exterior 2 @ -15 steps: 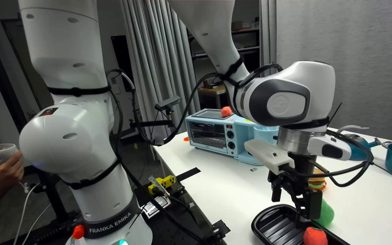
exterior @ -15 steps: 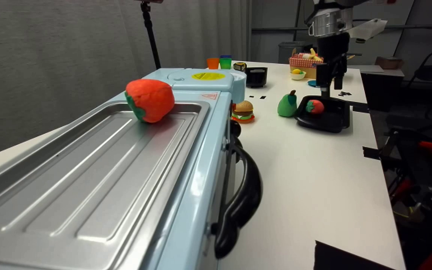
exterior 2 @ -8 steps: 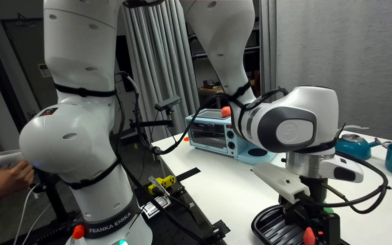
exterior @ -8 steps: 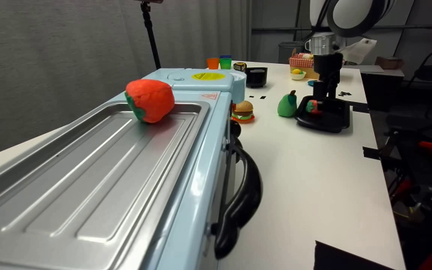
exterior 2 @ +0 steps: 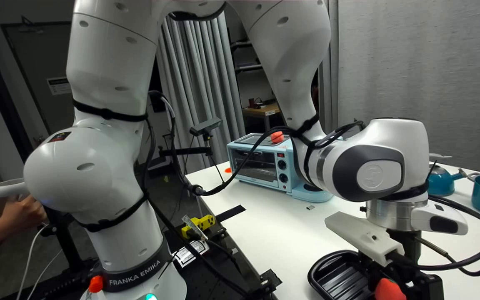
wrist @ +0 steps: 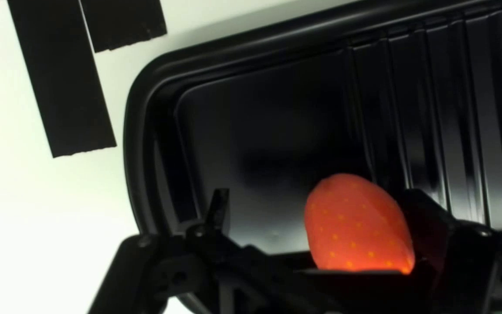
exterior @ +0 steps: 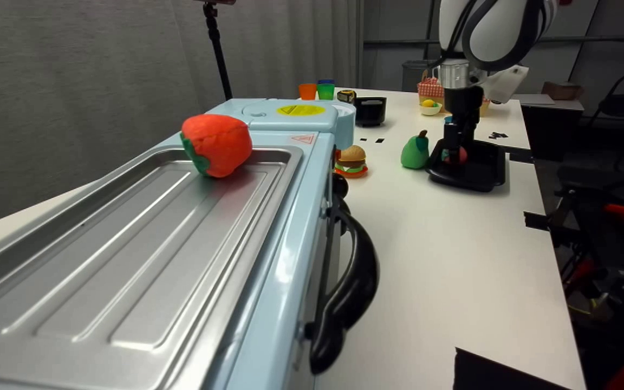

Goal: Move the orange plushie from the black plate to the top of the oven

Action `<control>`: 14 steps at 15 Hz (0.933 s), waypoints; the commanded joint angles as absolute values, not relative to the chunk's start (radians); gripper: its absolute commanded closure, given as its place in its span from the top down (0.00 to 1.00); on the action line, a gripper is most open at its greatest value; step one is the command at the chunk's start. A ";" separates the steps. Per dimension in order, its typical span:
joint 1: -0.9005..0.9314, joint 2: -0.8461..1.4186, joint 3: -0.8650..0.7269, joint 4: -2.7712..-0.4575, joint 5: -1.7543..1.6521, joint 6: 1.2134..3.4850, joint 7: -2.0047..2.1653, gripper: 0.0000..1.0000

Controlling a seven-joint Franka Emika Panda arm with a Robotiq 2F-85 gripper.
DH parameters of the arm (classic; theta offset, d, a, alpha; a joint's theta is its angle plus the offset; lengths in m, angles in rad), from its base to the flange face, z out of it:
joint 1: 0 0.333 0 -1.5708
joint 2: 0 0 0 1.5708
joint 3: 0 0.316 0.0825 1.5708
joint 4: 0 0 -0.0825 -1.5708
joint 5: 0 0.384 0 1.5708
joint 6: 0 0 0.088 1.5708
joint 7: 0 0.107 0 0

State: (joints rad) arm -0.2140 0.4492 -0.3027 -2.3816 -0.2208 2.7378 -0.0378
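Here, black plate [wrist: 268, 113] holds orange plushie [wrist: 357, 222]; gripper [wrist: 318, 205] spread.

In an exterior view, the camera looks from close above the boxy pale-blue oven with ribbed silver metal top [exterior: 193, 244], along the flat white desk [exterior: 442, 244], to the shallow black rimmed plate [exterior: 485, 168] farther away. In an exterior view, the camera stands near the jointed white robot arm [exterior 2: 286, 66] and faces the oven's front across the desk. Both exterior views share oven, plate and arm. The wrist view looks down on the plate from near.
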 commanded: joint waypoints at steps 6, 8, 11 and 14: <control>-0.226 0.504 -0.281 -2.325 -0.210 2.762 -0.060 0.58; -0.225 0.504 -0.277 -2.324 -0.209 2.759 -0.062 0.42; -0.222 0.491 -0.270 -2.326 -0.206 2.746 -0.061 0.19; -0.206 0.455 -0.275 -2.337 -0.208 2.704 -0.047 0.03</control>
